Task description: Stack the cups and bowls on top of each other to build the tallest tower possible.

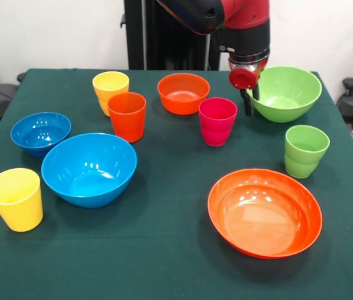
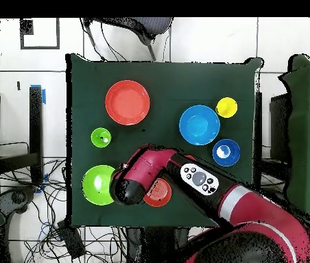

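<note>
Currently nothing stacked: 5 cups and 5 bowls all separate on green table, gripper hanging at 12 o'clock beside large lime green bowl, fingers on nothing, whether open or closed cannot tell. Pink-red cup near centre, small orange bowl at 12, yellow cup and orange cup toward 11, small blue bowl at 9. Large blue bowl and second yellow cup toward 8, light green cup at 3, wide shallow orange bowl at 5.
</note>
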